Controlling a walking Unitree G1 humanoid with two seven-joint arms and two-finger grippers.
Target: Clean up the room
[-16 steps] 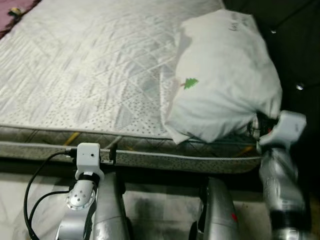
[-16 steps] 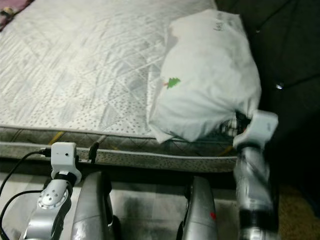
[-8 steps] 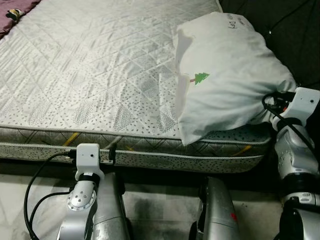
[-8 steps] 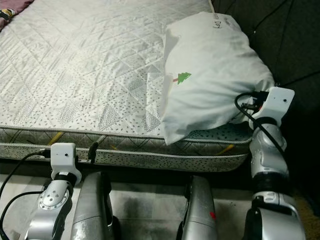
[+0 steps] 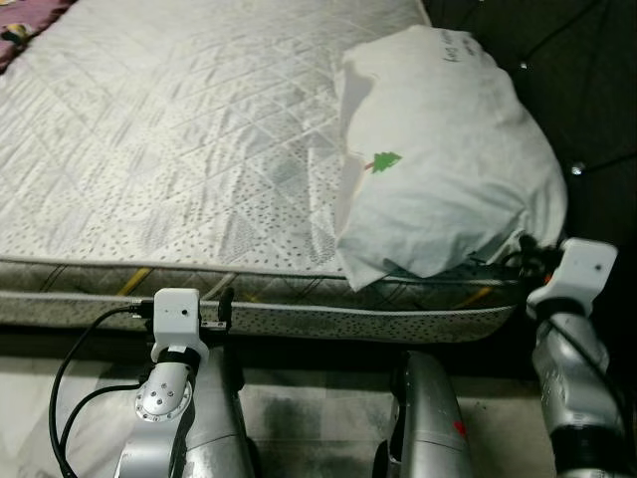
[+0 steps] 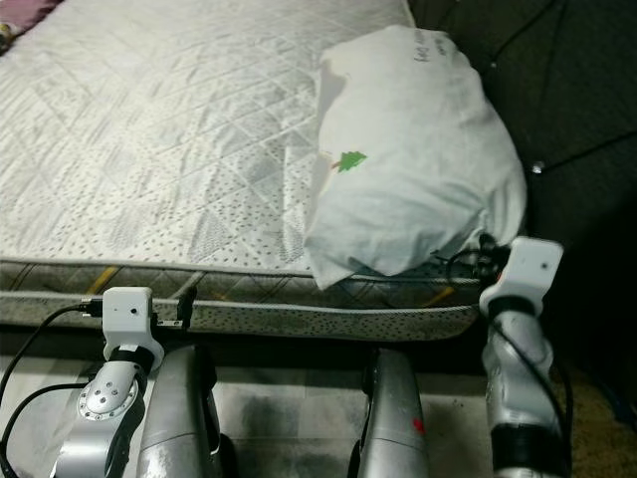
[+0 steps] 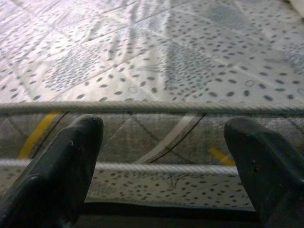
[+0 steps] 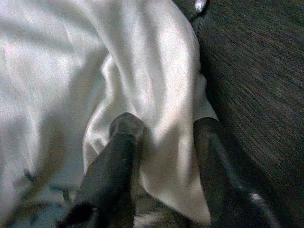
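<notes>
Bed: a bare quilted grey-white mattress with a dotted diamond pattern is filling most of the head views, its near edge running just ahead of the robot's legs.
Headboard: a dark tufted panel is standing along the bed's right side, right behind the pillow.
Pillow: a plump white pillow with a small green tree print and some writing near its far end is lying on the bed's right part, its near corner hanging a little over the mattress edge; its right side is pressing against the headboard.
Purple cloth: a patterned bit is showing at the far left corner, beyond the mattress.
Right arm: it is reaching up at the bed's near right corner, its white wrist box sitting just under the pillow's near right end.
Right claw: its two black fingers are pinching a fold of the pillow's white cover between them, with the dark headboard fabric just beside.
Left arm: it is hanging low in front of the mattress side, a black cable looping from its wrist.
Left claw: its fingers are standing wide apart with nothing between them, pointing at the mattress's piped side.
</notes>
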